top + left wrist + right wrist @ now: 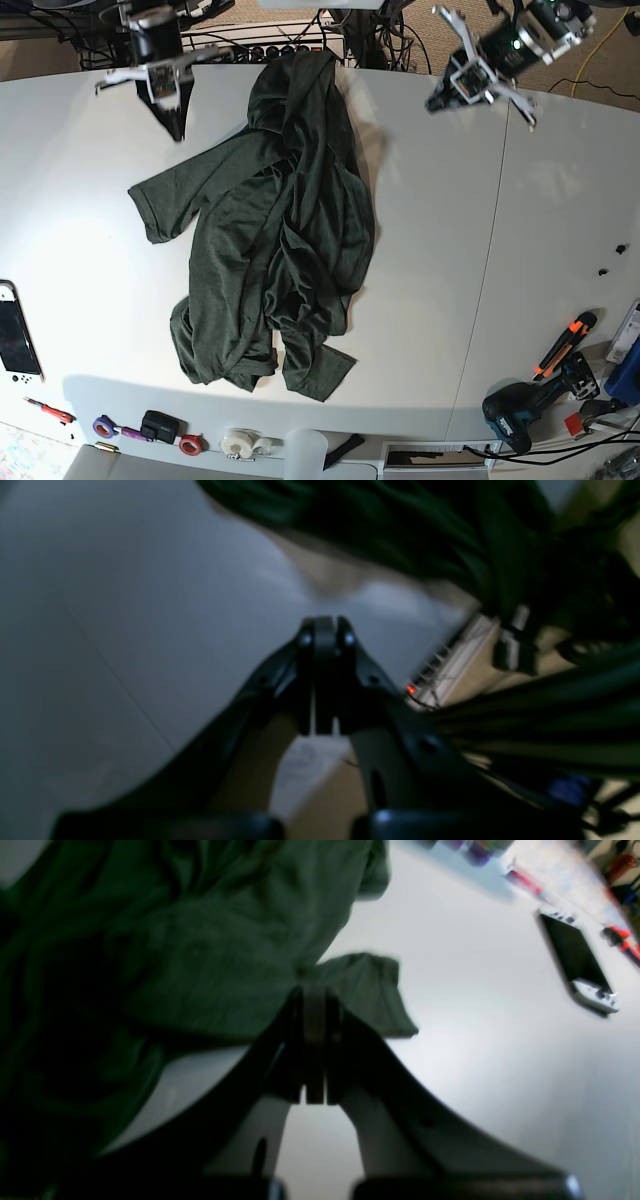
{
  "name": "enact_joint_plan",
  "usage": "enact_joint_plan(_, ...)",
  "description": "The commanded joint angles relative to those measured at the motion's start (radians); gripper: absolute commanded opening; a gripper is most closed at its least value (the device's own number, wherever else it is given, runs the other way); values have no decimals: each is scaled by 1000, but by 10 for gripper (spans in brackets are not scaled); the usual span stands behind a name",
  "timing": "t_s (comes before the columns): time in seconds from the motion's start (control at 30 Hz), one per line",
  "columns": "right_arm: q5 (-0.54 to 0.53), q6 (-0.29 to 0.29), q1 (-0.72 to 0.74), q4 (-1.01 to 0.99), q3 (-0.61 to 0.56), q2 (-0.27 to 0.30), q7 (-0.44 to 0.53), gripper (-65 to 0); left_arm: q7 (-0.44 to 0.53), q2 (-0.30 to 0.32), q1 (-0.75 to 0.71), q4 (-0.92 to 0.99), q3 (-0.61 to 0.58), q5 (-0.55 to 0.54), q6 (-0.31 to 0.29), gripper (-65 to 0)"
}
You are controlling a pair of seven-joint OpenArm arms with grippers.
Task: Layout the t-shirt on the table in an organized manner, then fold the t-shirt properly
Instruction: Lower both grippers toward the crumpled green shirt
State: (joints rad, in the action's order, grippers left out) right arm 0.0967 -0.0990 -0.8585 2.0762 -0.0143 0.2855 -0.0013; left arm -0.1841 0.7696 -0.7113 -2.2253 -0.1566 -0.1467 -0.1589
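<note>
The dark green t-shirt (280, 230) lies crumpled and bunched in a long heap down the middle of the white table (90, 250), one sleeve spread toward the left. My right gripper (174, 128) hangs shut and empty above the table's far left, apart from the shirt. In the right wrist view its shut tips (315, 987) line up with the sleeve of the t-shirt (210, 945) lying below them. My left gripper (438, 103) is raised over the far right, shut and empty. The left wrist view shows it (325, 627) over bare table (100, 630), with the t-shirt (400, 525) blurred at the top.
A handheld game console (15, 335) lies at the left edge, console (577, 962). Tape rolls (240, 443) sit along the front edge. A drill (520, 415) and an orange-handled tool (565, 340) lie front right. A power strip (290, 45) and cables sit behind the table.
</note>
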Motion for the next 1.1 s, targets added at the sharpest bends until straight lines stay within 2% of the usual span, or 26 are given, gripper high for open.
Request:
enact_joint_plan(0.0,2,-8,11,18,3,-4,22,-650,25,3,12,-16,3,-3,3,-650)
enact_joint_plan(0.23,8,-23,119,18,3,-84,5,-650,26,-68,83,-15,3,-3,3,-650)
enact_joint_plan(0.4,152,-26,208,18,3,-143,-9,-650,20,-145,128,-15,3,-2,1,-650)
enact_joint_plan(0.5,192,-26,246,18,3,-178,-42,-650,8,-185,157,-12,2,-2,0,-650)
enact_joint_plan(0.57,212,-26,265,17,3,-192,-72,-650,-37,-209,182,-10,3,-3,0,-650)
enact_joint_plan(0.67,261,-26,279,16,3,-194,-98,-650,-79,-236,222,13,3,-3,0,-650)
enact_joint_plan(0.83,282,-26,280,16,3,-194,-104,-650,-79,-243,285,98,3,-3,-6,-650)
enact_joint_plan(0.97,282,-26,280,16,3,-194,-104,-650,-78,-243,349,190,2,-4,-87,-650)
enact_joint_plan(1.07,282,-26,281,16,3,-194,-103,-650,-78,-244,394,261,2,-51,-109,-650)
